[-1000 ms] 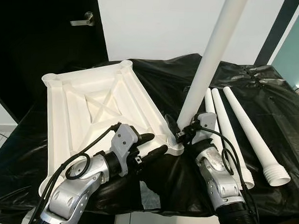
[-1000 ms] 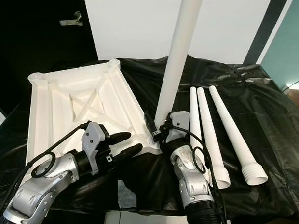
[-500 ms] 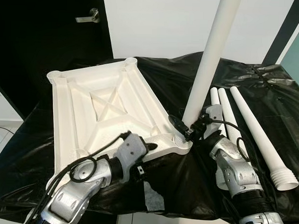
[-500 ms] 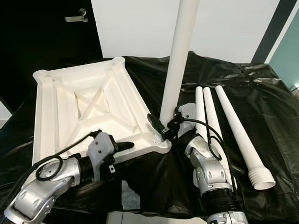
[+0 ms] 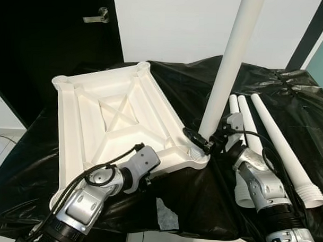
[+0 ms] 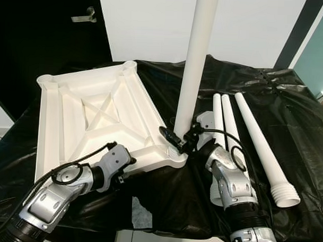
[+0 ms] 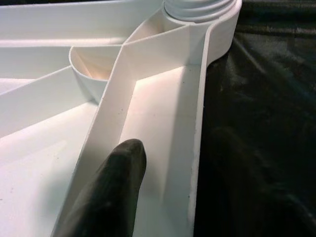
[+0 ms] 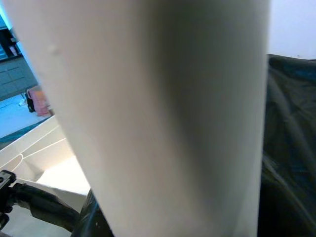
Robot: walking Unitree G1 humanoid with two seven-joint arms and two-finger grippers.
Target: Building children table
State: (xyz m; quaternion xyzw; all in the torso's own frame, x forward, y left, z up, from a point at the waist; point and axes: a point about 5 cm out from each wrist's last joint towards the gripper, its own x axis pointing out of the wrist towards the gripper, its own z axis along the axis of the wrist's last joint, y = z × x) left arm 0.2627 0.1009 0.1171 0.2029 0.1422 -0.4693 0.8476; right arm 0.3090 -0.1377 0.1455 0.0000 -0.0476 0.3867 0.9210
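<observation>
A white table top (image 5: 115,115) lies upside down on the black-covered table. One white leg (image 5: 231,65) stands nearly upright in its near right corner socket (image 5: 195,152). My right gripper (image 5: 204,142) is shut on the base of that leg, just above the socket. My left gripper (image 5: 160,164) straddles the top's near rim, left of the socket. In the left wrist view one finger (image 7: 109,192) lies inside the rim wall (image 7: 197,128), and the other sits blurred outside it on the black cloth. Three spare legs (image 5: 277,143) lie side by side to the right.
Black plastic sheeting (image 5: 290,93) covers the work table, whose front edge runs just below my arms. A pale scrap (image 5: 166,214) lies near that edge. A dark door with a handle (image 5: 96,16) stands at the back left, beside a white wall.
My left gripper has come down from open air onto the table top's near rim and closed around it. The leg stands a little straighter, with the right gripper still at its base.
</observation>
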